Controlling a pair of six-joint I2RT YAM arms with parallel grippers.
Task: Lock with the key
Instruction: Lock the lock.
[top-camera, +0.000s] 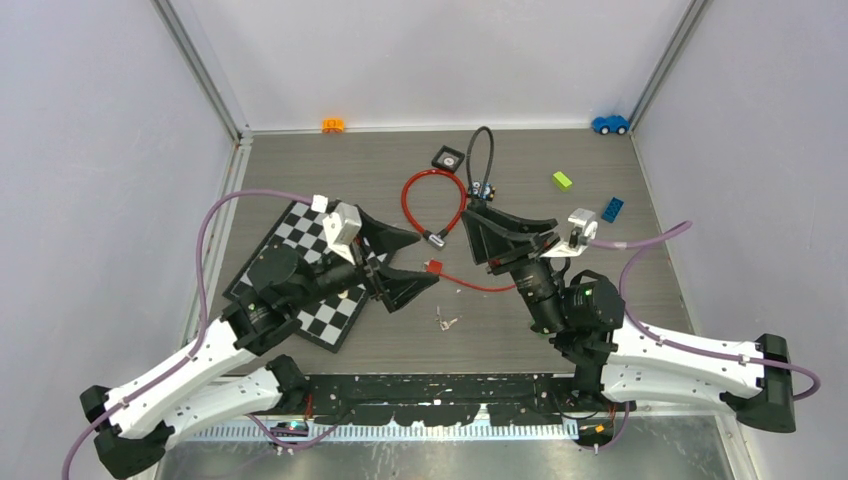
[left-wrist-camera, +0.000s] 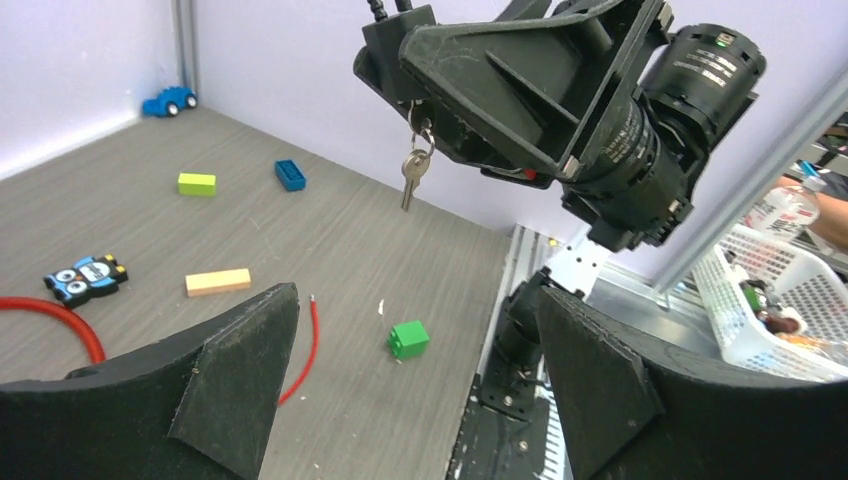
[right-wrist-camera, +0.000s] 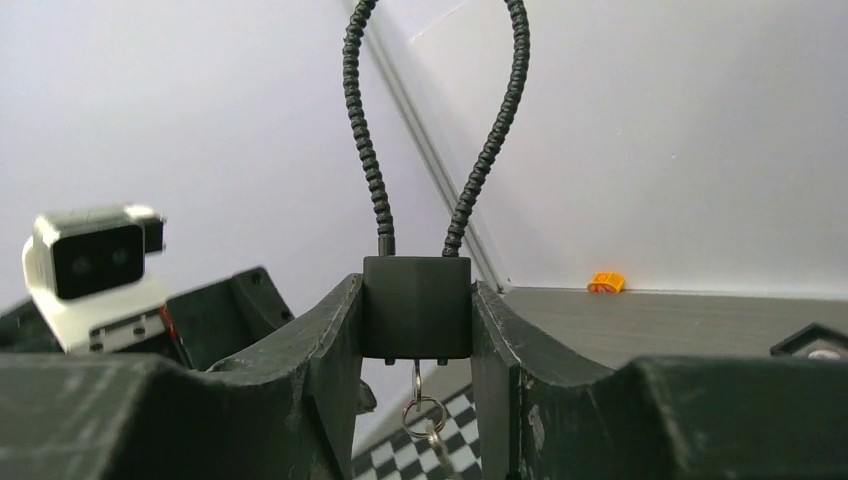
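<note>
No legible text, label, brand, number or sign anywhere in these views.

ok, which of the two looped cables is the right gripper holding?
The black cable lock: its body is clamped in the right gripper, with a key dangling underneath. The red cable lies loose on the table.

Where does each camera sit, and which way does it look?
Top external: above and behind, looking down at the table; left gripper, right gripper show.
Left wrist: on its arm, facing the right gripper; own fingers below.
Right wrist: on its arm, facing the back wall; own fingers clamp the lock.
Both wrist views show the keys.
</note>
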